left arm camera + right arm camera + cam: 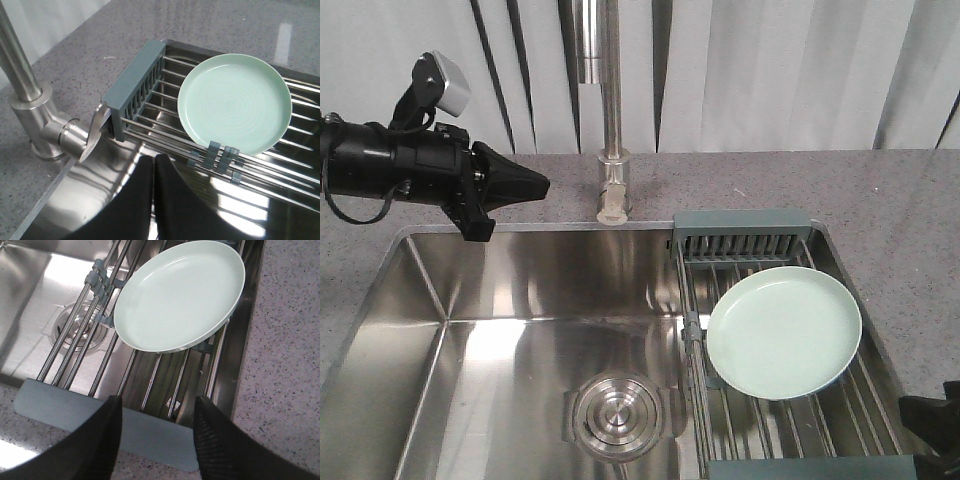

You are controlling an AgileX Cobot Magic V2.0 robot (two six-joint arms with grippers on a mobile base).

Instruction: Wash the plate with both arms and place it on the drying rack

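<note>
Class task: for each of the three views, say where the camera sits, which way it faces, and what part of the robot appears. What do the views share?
Exterior front: above, looking down on the sink; left gripper shut.
Left wrist: behind its shut gripper, facing the tap and drying rack.
Right wrist: behind its open gripper, facing the rack's end.
All share the plate resting on the rack.

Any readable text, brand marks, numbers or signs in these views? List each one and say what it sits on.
None can be read.
The plate is plain, with no mark.
The drying rack, the faucet and the sink show no lettering.
The silver-grey box on the left arm shows no legible label.
A small pale fleck under the rack bars in the right wrist view is too small to tell whether it is text.
</note>
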